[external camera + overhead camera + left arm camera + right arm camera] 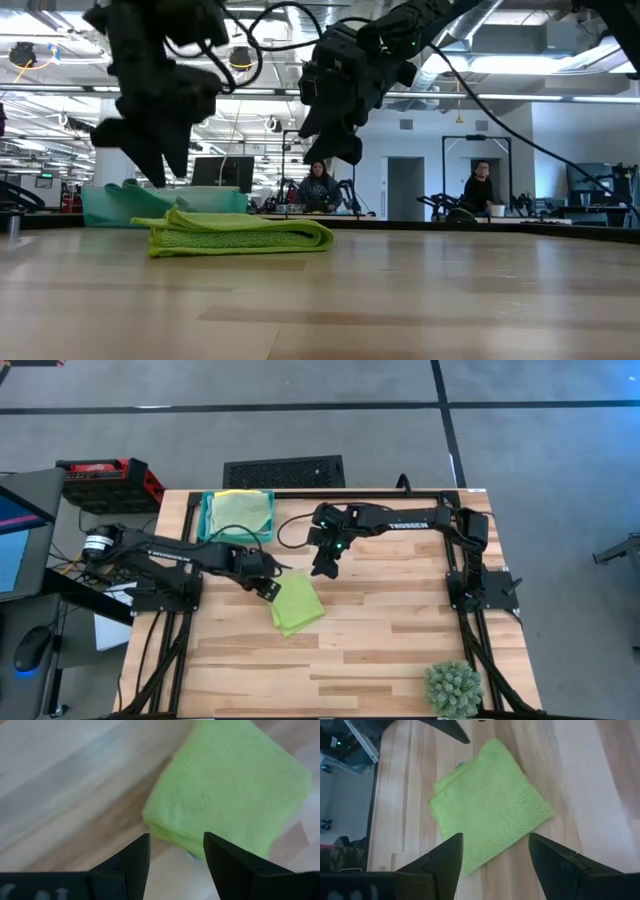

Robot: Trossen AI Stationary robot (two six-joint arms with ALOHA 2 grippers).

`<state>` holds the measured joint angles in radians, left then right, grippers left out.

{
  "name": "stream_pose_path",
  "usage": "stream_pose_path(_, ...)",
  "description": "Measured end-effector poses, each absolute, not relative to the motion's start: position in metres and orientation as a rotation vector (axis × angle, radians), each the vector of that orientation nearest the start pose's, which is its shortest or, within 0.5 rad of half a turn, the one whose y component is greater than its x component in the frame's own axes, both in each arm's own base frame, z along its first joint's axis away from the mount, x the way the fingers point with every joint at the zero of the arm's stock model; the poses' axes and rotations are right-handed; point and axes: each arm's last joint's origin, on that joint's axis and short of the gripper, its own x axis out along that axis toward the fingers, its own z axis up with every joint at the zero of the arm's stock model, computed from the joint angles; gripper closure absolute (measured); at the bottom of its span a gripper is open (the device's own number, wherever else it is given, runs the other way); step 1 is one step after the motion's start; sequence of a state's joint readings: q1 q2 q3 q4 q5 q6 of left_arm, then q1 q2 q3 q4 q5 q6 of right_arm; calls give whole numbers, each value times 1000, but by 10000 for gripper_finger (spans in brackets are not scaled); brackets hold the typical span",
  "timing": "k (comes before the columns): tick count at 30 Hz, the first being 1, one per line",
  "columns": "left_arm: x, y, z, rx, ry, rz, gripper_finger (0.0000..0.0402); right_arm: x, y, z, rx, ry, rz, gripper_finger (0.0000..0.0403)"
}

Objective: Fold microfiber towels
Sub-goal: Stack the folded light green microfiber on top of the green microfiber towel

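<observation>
A small spiky plant (453, 688) stands at the table's (400, 630) five o'clock corner in the overhead view. Near the centre, at about eight o'clock, a lime green towel (296, 604) lies folded into a flat, layered square, its edges stacked unevenly and its pile fuzzy. The left gripper (267, 587) hovers just off the towel's ten o'clock corner, fingers spread and holding nothing. The right gripper (325, 567) hangs above the wood at the towel's one o'clock, fingers likewise spread and empty. Farthest back, at eleven o'clock, a teal tray (207, 520) holds a pale green towel (243, 510) lying flat, with further cloth beneath it.
</observation>
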<state>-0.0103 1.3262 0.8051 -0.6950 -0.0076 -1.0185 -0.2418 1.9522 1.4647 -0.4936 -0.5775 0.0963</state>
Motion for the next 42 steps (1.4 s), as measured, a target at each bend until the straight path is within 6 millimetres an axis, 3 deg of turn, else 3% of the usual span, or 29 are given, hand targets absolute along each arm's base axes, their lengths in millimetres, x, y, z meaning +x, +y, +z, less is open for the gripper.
stream_pose_path(5,232,13,181,-900,1050,569,226,405,-85,210,483,920,263,155)
stream_pose_path(9,228,14,164,-901,1065,546,226,406,-82,210,479,922,270,155)
stream_pose_path(13,227,16,161,-869,1050,572,226,406,-81,210,479,922,271,155)
stream_pose_path(23,244,15,132,-868,1118,504,226,406,-81,210,483,930,270,155)
stream_pose_path(39,243,12,129,-805,1201,466,226,403,-83,208,496,957,263,155)
stream_pose_path(42,242,11,128,-797,1215,468,241,403,-83,208,496,958,262,155)
